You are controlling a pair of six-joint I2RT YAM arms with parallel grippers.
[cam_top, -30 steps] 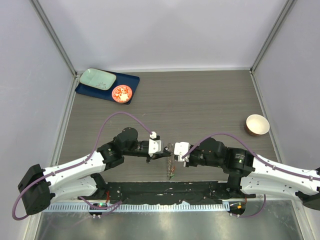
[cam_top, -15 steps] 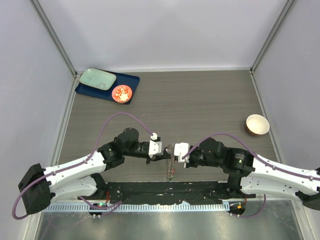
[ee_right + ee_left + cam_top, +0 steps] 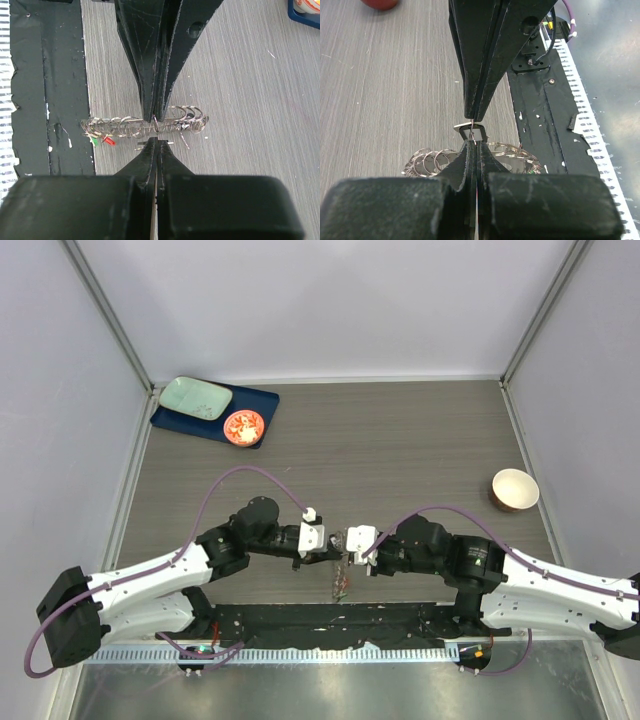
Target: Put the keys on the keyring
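Note:
The keyring [image 3: 145, 125] is a bunch of small grey metal rings on a bar, held up in the air near the table's front edge [image 3: 342, 578]. A green-tagged key [image 3: 95, 141] and a red-tagged key [image 3: 110, 141] hang at its end next to the base plate. My left gripper [image 3: 334, 551] and right gripper [image 3: 348, 553] meet tip to tip just above it, both shut. The left gripper [image 3: 472, 145] pinches a small ring [image 3: 156, 122] of the bunch. The right gripper [image 3: 156, 142] pinches a thin flat metal piece [image 3: 472, 132]. No black key shows.
An orange-red dish [image 3: 243, 426] and a teal tray [image 3: 195, 397] sit on a blue mat [image 3: 262, 400] at the far left. A beige bowl [image 3: 514, 489] stands at the right. The black base plate [image 3: 330, 618] runs along the near edge, just beside the keyring.
Both grippers stay shut and tip to tip. Their meeting point has shifted very slightly, and the keyring bunch has barely moved.

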